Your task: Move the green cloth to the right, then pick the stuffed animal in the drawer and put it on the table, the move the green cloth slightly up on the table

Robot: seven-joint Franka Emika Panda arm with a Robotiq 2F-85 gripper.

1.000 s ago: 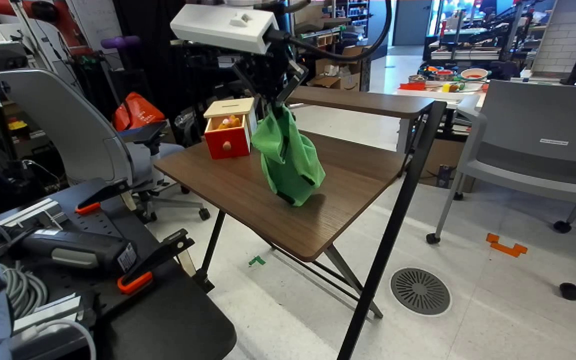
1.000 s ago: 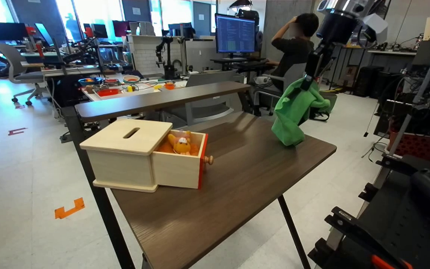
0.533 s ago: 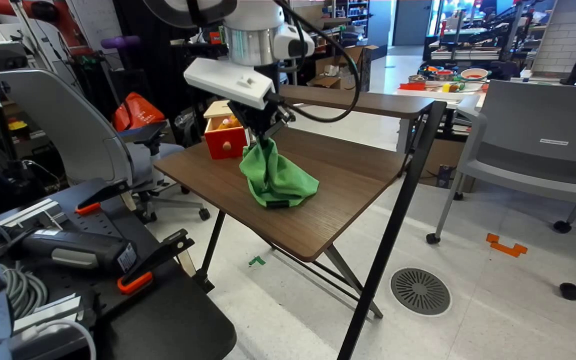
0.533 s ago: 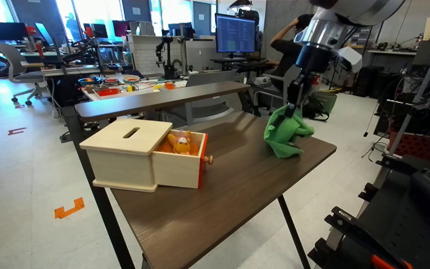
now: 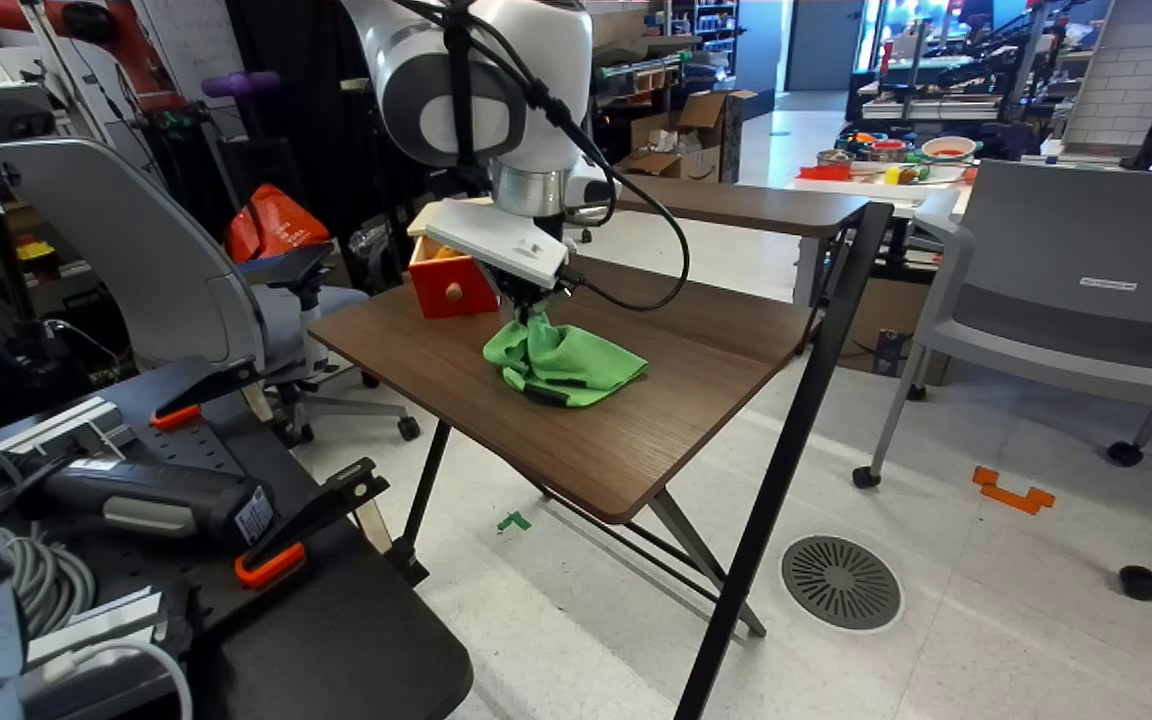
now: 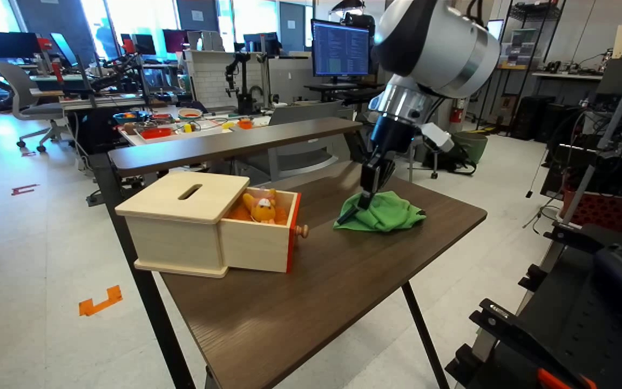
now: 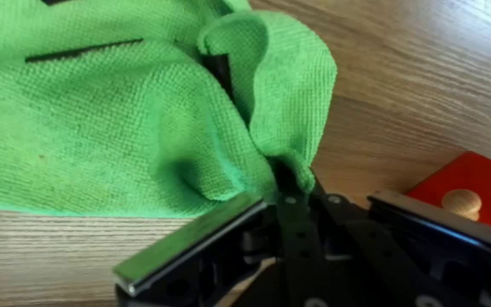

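The green cloth lies crumpled on the brown table, in both exterior views. In the wrist view the cloth fills the upper left. My gripper points down at the cloth's edge nearest the drawer, with its fingers shut on a fold; it also shows in the wrist view. The orange stuffed animal sits in the open drawer of a pale wooden box. The drawer's red front with its round knob shows at the right of the wrist view.
The wooden box stands at one end of the table, its drawer pulled out toward the cloth. A raised shelf runs along one side of the table. A dark cart with clamps stands nearby. A grey chair is beyond the table.
My gripper has come down and moved closer to the drawer with the cloth. The cloth hung in the air before and now rests heaped on the table. The box, drawer and stuffed animal have not moved.
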